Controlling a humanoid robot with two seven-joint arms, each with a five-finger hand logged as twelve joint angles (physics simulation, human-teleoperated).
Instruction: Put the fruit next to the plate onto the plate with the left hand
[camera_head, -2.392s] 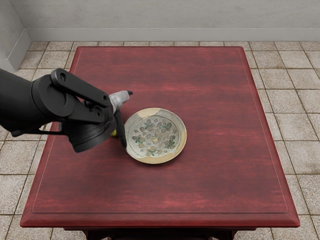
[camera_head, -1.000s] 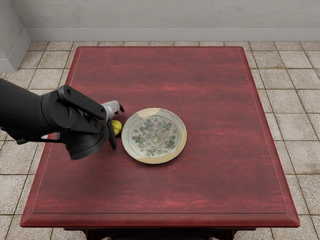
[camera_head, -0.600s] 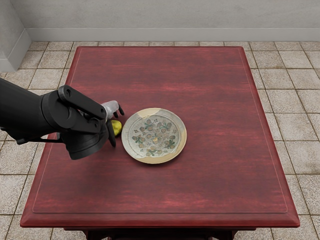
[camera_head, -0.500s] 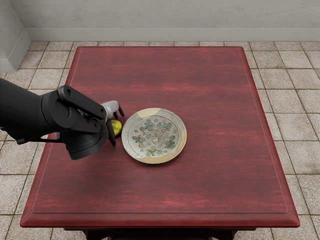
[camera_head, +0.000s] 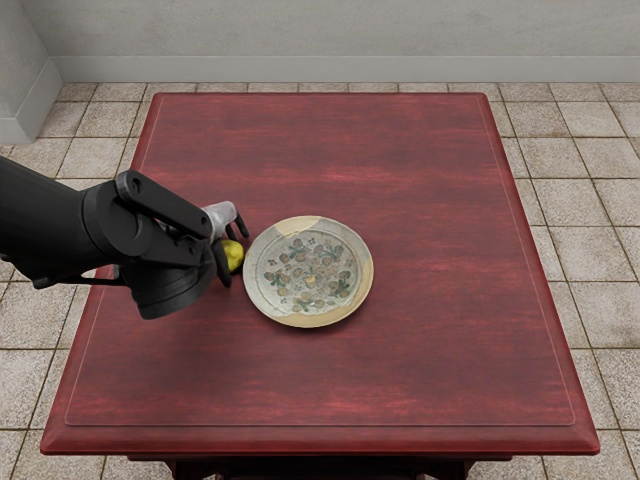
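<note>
A black left arm (camera_head: 60, 230) comes in from the left edge and reaches across the left part of the dark red wooden worktop (camera_head: 420, 170). Its bulky black wrist housing hangs over the worktop's left side and hides much of the palm. The left robot hand (camera_head: 223, 242) is set on the small yellow round fruit (camera_head: 234, 256). A grey knuckle section shows above the fruit, and dark fingertips (camera_head: 241, 225) curl round it from the far side. Another dark finger comes down on the near side. The fingers look pressed in around the fruit in a grasp, though the wrist covers the actual contact, so how firm the hold is stays uncertain.

The fruit lies just beside the left rim of the round cream plate with a green and brown floral pattern (camera_head: 366, 272). It is outside the rim and low against the worktop. The plate sits flat, a little left of the worktop's centre, and nothing lies on it. Beyond the worktop there is a beige tiled floor (camera_head: 590, 150) and a pale grey wall (camera_head: 330, 30) at the top.
</note>
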